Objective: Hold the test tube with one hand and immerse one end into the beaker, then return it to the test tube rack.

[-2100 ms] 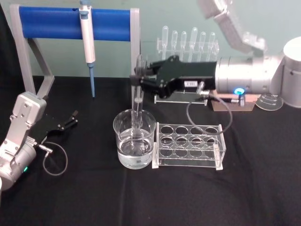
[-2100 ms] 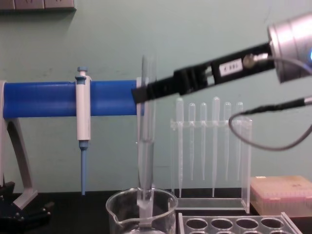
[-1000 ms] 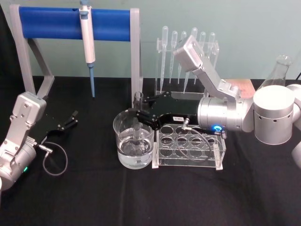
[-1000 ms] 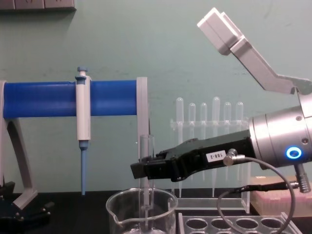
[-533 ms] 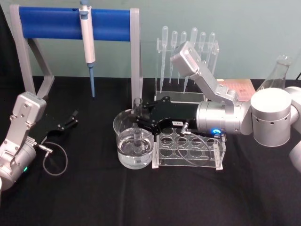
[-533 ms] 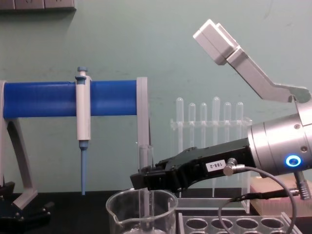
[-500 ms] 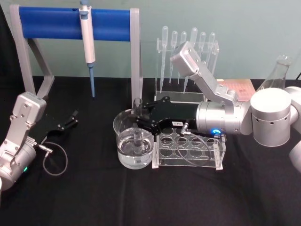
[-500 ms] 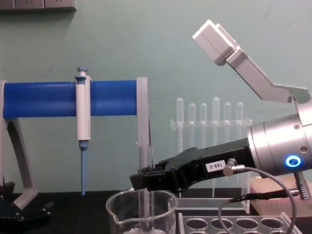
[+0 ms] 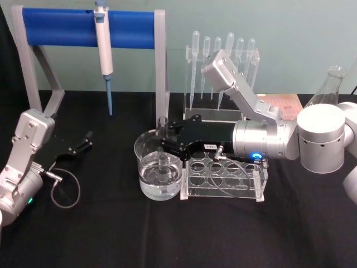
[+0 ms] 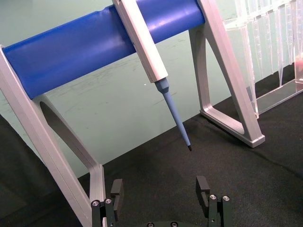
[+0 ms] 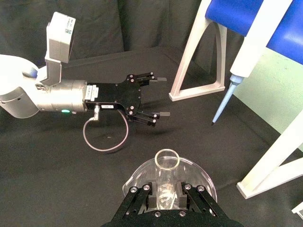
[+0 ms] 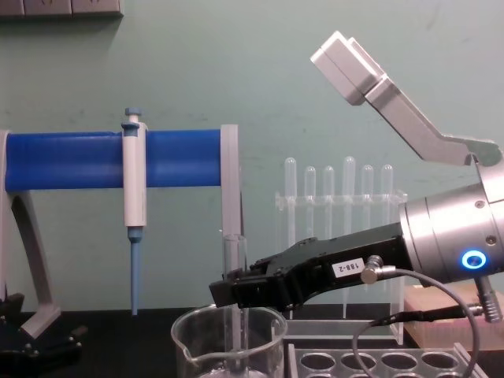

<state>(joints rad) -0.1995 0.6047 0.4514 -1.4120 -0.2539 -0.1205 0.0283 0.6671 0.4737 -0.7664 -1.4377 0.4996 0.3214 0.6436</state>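
Right gripper (image 9: 164,146): fingers pinching tube (image 12: 235,256) a little below its rim, reaching in from the right, low over beaker (image 9: 144,167). Blue ring lit on its silver wrist.

Tube upright, open rim up, just above the fingers. Lower part down inside beaker, round end at or in the clear liquid; depth hard to tell. From right wrist view: rim btwn the two black fingers, beaker mouth directly beneath.

Beaker approx mid-table on black cloth (image 9: 178,240), spout toward the left, right side just beside or touching left end of rack (image 9: 223,191). Rack clear, w/ round holes on top, under the right wrist.

Behind rack: thin pipettes (image 9: 223,47) upright in a clear stand. Pink box (image 9: 279,101) next to that, flask (image 9: 329,84) at far right behind the arm.

Back left: blue bar (image 9: 61,28) on grey legs, w/ pipettor (image 9: 102,44) hanging from it, blue tip down.

Left gripper (image 9: 83,142) far left, low near the cloth, fingers spread w/ nothing btwn them, well apart from beaker.
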